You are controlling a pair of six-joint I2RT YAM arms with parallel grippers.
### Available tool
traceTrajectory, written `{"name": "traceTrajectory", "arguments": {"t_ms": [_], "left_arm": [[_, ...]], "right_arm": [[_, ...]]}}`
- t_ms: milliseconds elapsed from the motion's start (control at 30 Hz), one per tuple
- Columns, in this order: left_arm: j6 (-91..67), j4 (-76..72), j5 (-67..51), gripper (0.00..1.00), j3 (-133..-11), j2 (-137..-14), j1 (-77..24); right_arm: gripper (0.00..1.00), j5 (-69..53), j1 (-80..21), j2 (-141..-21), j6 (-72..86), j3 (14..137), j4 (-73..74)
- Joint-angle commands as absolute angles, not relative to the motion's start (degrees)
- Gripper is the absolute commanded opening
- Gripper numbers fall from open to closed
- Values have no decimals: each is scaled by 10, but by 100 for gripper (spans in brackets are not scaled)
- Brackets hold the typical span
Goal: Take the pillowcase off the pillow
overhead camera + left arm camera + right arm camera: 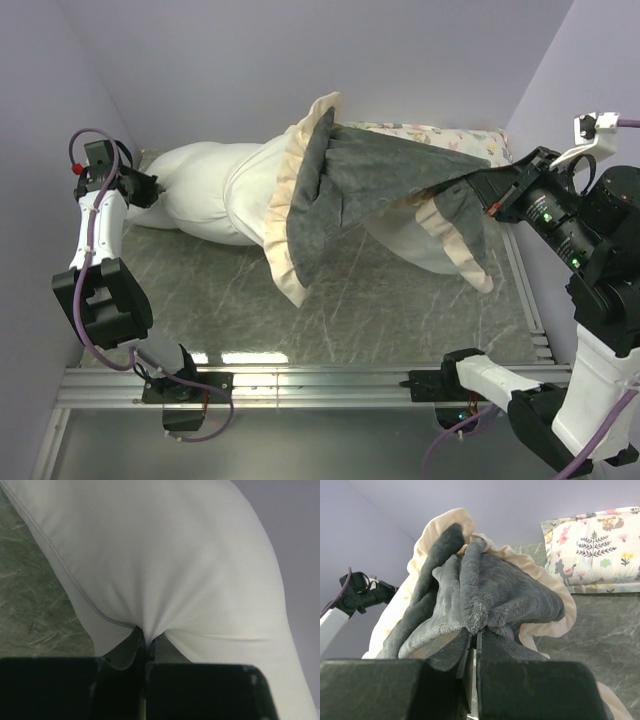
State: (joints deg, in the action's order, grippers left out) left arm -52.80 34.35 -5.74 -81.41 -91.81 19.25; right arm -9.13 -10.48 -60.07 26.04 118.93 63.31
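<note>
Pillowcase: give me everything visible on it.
The pillowcase is plush dark grey fabric with a cream lining and cream ruffled frill. It is bunched and pulled taut toward the right, where the right gripper pinches a grey fold. It covers the right part of the white pillow; the pillow's left end is bare.

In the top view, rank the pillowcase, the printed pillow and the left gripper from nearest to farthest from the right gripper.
1. pillowcase: clamped in the right gripper.
2. printed pillow: just beyond it, along the back.
3. left gripper: far left, pinching the white pillow.
</note>
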Motion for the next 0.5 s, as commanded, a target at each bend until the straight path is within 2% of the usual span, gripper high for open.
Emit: {"name": "traceTrajectory", "arguments": {"t_ms": [0, 167, 267, 300, 333, 367, 467], "left_arm": [[-513, 292, 101, 0, -835, -953, 218], [-514, 283, 58, 0, -825, -955, 205], [-501, 260, 10, 2, -813, -935, 182], [-496, 258, 5, 19, -811, -927, 173], [-479, 262, 5, 28, -812, -911, 164], [-476, 268, -2, 44, -814, -899, 147], [-445, 260, -7, 64, -789, -833, 110]], "right_arm": [[0, -1, -83, -547, 244, 1247, 511], [0, -14, -84, -541, 243, 1218, 496], [0, -47, -83, -513, 251, 1110, 448], [0, -54, -83, -506, 252, 1040, 434], [0, -60, -83, -494, 250, 1008, 425], [0, -64, -83, -489, 243, 945, 409], [0, -56, -83, -469, 235, 821, 374]]}}
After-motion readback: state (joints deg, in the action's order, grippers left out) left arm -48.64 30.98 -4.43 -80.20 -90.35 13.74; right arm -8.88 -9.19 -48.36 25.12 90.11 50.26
